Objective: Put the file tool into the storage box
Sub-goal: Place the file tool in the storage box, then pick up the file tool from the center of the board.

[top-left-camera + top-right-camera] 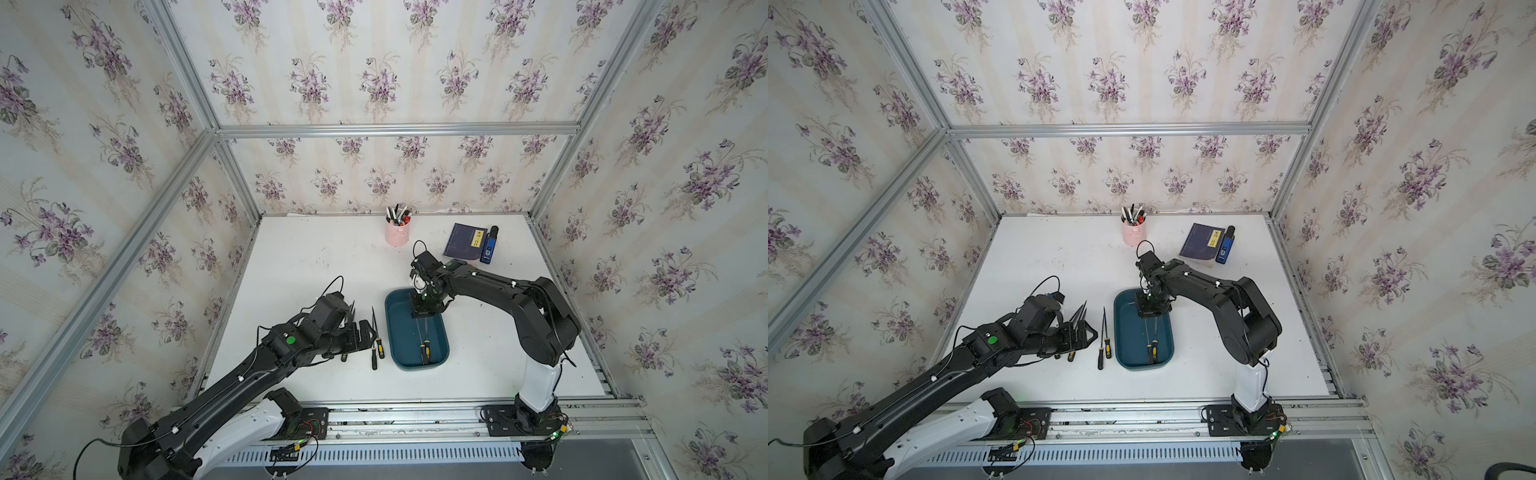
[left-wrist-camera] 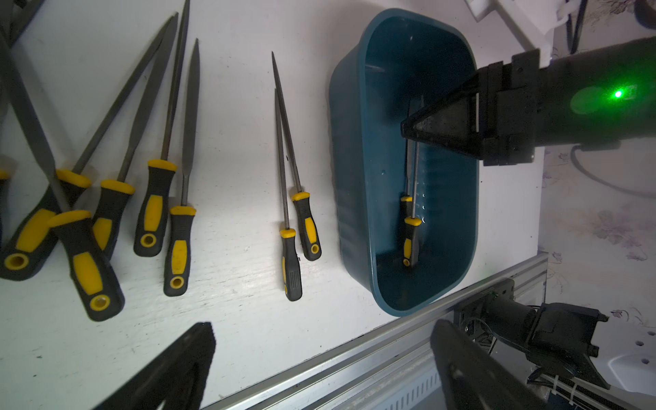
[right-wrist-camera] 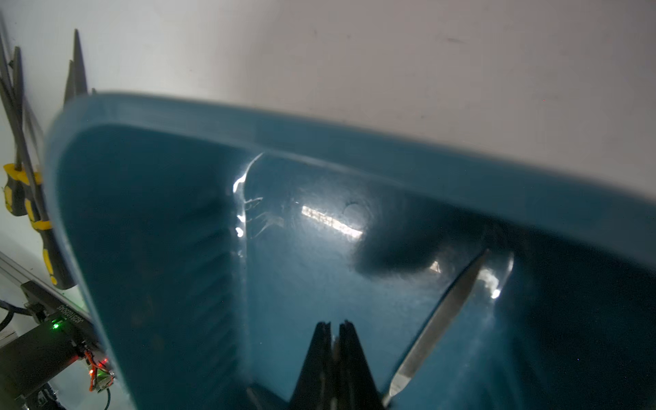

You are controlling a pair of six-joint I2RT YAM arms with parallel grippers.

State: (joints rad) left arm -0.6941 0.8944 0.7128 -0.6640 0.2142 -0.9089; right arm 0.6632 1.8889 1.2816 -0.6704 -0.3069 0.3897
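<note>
The white desk (image 1: 316, 266) lies under both my arms, and the dark teal storage box (image 1: 397, 332) sits directly beneath my right gripper (image 1: 421, 312). That gripper is closed, and whether it pinches a file I cannot tell. Two file tools (image 2: 409, 220) lie inside below its tips, while my left gripper (image 1: 365, 332) hangs wide open and empty above the files (image 2: 296, 213) on the desk.

Both top views were evenly and softly lit, with faint shadows on the white table (image 1: 316, 266) and straight frame rails bowing outward toward the edges from wide-angle distortion. The left wrist view was dimmer, its nearest dark fingers (image 2: 170, 369) blurred and a green lamp flaring. The right wrist view was darkest, with smeared motion blur along the storage box (image 3: 355, 142) rim and white glare patches on its floor.
</note>
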